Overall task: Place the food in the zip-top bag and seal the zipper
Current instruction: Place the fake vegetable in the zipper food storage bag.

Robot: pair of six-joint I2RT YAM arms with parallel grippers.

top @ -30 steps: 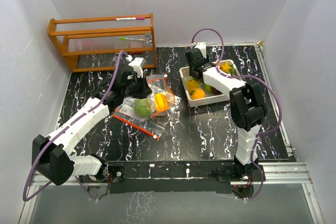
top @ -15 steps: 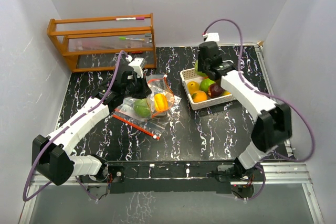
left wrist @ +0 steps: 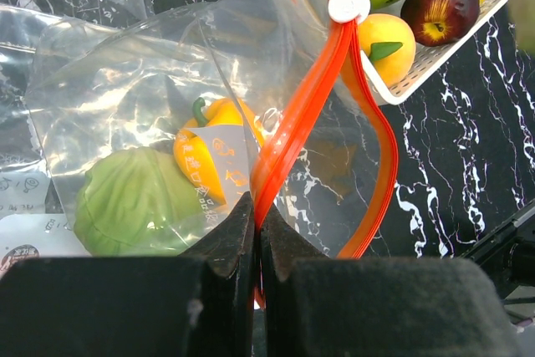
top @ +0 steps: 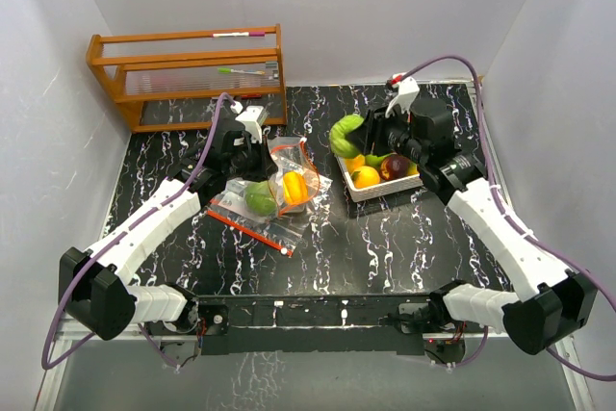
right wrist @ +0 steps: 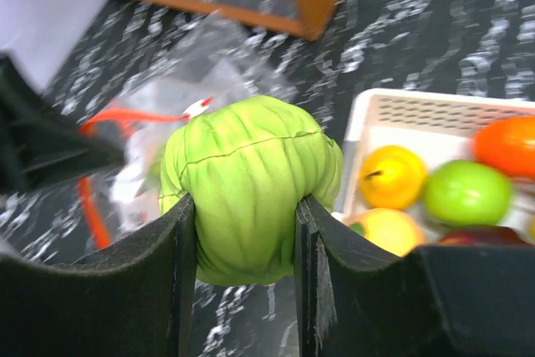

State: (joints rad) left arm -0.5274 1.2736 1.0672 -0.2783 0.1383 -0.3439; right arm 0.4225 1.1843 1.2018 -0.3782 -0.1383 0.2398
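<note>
Black marbled tabletop [top: 385, 238] lies nearest us. On it we see the zip-top bag [top: 274, 194], with a green cabbage [left wrist: 134, 202] and a yellow pepper [left wrist: 205, 152] inside. Our left gripper [left wrist: 257, 223] is pinched tight on the bag's orange zipper strip [left wrist: 309, 98], and the mouth gapes toward the white basket [top: 371, 190]. Further on, our right gripper [right wrist: 245, 232] is clamped around a second green cabbage [top: 344, 135], held in the air over the basket's left rim, near the bag's mouth. Orange, yellow, green and dark red fruits [top: 364, 176] sit in the basket. Farthest back stands a wooden rack [top: 188, 69].
</note>
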